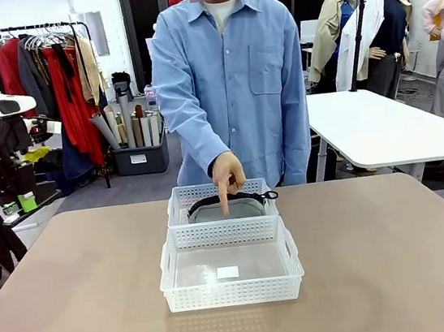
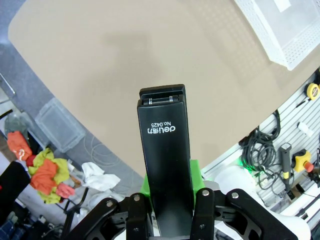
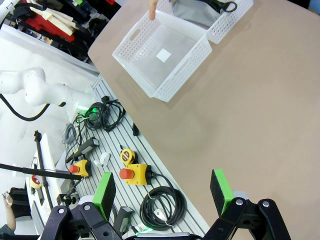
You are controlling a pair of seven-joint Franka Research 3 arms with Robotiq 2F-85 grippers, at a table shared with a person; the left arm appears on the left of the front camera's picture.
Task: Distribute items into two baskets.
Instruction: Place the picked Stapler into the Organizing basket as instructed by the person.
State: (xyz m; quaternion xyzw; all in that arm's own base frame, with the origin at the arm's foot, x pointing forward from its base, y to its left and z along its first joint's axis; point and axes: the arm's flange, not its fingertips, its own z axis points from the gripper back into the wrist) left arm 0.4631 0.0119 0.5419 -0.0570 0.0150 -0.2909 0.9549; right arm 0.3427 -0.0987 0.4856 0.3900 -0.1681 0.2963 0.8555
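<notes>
The left gripper [image 2: 167, 210] is clamped on the small black stapler [image 2: 165, 150], which stands up between its fingers in the left wrist view, white print on its face. It hangs above the brown table [image 2: 125, 75], near a rounded table corner, with a corner of a white basket [image 2: 280, 35] at the far upper right.

At the middle of the table, toward the far edge, the two white baskets sit end to end, touching. The near basket [image 1: 234, 295] carries the small white label [image 1: 228, 272] on its floor. The far basket [image 1: 179, 200] holds the grey waist bag [image 1: 244, 207] with its black strap [image 1: 250, 196]. The person's hand [image 1: 227, 173] points a finger down at the bag.

The right gripper [image 3: 165, 192] has its jaws wide apart, gripping nothing, by the table's right edge.
</notes>
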